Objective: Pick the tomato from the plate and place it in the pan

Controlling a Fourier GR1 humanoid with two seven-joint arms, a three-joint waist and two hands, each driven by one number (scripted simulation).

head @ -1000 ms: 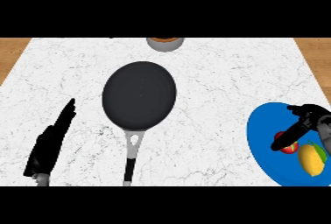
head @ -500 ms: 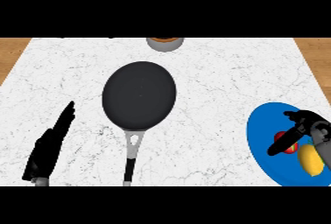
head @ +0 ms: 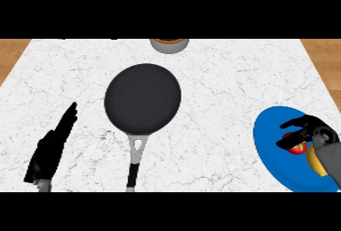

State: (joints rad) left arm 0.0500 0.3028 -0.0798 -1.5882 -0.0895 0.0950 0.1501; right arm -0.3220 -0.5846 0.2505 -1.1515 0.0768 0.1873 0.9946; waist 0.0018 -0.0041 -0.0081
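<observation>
A small red tomato [head: 297,147] lies on the blue plate [head: 273,149] at the right edge of the counter. My right hand [head: 307,131] is curled over it, fingers and thumb closing round it and hiding most of it. The black pan [head: 143,98] sits empty in the middle of the counter, its grey and black handle [head: 134,164] pointing toward me. At the lower left my left hand [head: 52,149] rests open, fingers straight and pointing away from me.
A yellow item [head: 314,162] lies on the plate just behind my right forearm. A grey cup with brown contents [head: 168,44] stands at the counter's far edge. Wooden floor shows beyond the marble top on both sides.
My right hand has lowered onto the plate and its fingers have curled over the tomato. The left hand, pan and plate have not moved.
</observation>
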